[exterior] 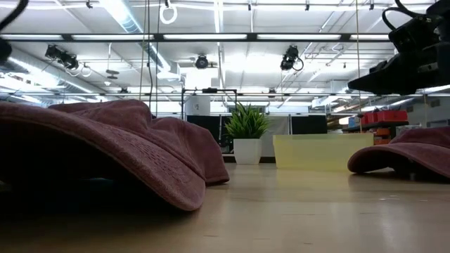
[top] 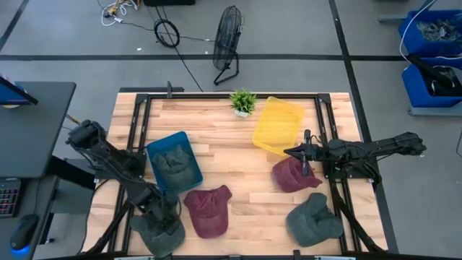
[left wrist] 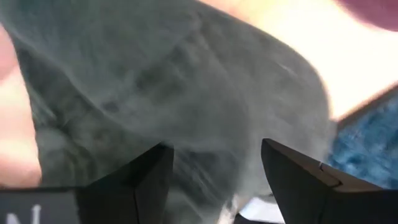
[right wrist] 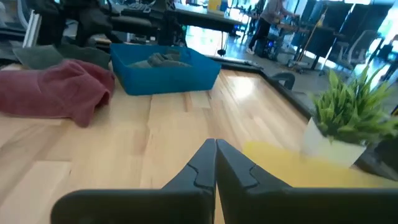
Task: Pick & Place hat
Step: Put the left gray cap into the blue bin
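Hats lie scattered across my wooden table (top: 238, 155) in the overhead view: a grey-green hat (top: 160, 230) at the near left corner beneath my left gripper (top: 164, 217), a maroon hat (top: 208, 209) just beside it toward the middle, a second maroon hat (top: 294, 175) on the right, another grey-green hat (top: 313, 219) near the front right, and one more grey hat (top: 173, 165) resting inside the blue bin (top: 174, 160). My right gripper (top: 293, 152) hovers between the right maroon hat and the tilted yellow bin (top: 278, 125), with a small potted plant (top: 242, 102) at the far edge. From table height, the centre maroon hat (exterior: 112, 151) fills the left foreground, the other maroon hat (exterior: 404, 158) sits at right under my right arm (exterior: 408, 49), and the plant (exterior: 246, 137) and yellow bin (exterior: 316, 151) stand behind. Through my left wrist camera, my fingers (left wrist: 134, 183) stand spread apart directly over the grey-green hat (left wrist: 186, 87), not clamped on it. Through my right wrist camera, my right gripper (right wrist: 216, 165) has its fingertips pressed together and holds nothing, above bare boards, with the yellow bin (right wrist: 298, 165), plant (right wrist: 351, 115), blue bin (right wrist: 165, 68) and a maroon hat (right wrist: 59, 93) beyond
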